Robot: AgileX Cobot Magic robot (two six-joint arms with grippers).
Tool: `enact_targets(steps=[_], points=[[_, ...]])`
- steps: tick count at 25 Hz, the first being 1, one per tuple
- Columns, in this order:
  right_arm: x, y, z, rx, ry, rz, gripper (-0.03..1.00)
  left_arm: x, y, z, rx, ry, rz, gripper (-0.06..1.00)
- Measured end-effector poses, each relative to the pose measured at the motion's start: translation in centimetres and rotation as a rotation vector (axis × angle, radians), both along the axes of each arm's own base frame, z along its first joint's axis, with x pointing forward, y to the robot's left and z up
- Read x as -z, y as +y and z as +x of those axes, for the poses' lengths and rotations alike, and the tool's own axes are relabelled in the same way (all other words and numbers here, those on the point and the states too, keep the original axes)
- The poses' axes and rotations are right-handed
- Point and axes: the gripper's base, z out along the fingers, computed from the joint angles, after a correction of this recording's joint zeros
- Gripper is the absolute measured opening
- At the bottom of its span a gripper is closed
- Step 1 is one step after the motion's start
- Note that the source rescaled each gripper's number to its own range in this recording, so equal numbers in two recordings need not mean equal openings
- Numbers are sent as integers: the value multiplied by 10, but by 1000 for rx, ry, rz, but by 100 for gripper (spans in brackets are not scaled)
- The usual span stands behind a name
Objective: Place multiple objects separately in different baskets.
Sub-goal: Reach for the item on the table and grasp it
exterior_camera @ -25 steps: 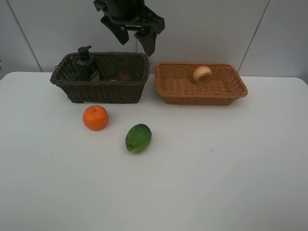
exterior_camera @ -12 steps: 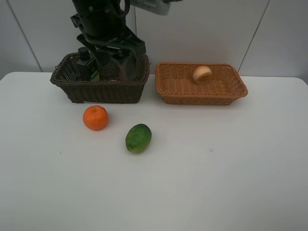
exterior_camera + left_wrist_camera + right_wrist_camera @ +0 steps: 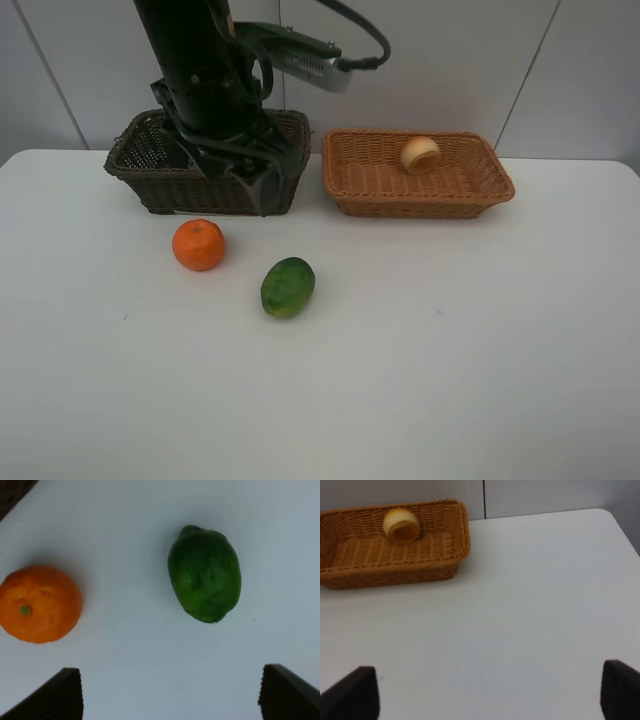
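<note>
At back of white worktop (image 3: 450,350), side by side: dark brown woven wicker basket (image 3: 135,165) left, light orange-tan woven wicker basket (image 3: 420,205) right. In the right one, toward its rear, yellowish round peach (image 3: 419,154). Before the left basket, round orange tangerine (image 3: 198,245); rightward and nearer, green oval fruit (image 3: 288,287).

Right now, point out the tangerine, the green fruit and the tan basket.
tangerine (image 3: 39,604), left wrist view, peel centre
green fruit (image 3: 205,574), left wrist view, skin centre
tan basket (image 3: 395,572), right wrist view, front wall
</note>
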Motion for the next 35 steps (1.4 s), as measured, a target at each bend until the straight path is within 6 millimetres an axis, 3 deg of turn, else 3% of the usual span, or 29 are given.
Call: enact_targets(steps=[6, 15, 35], points=[[0, 0, 0, 0, 0, 0, 95, 26, 3, -5, -87, 14, -17, 99], [0, 0, 0, 0, 0, 0, 95, 51, 3, -8, -192, -22, -76, 99], [0, 0, 0, 0, 0, 0, 95, 110, -31, -11, -190, 30, -55, 99]])
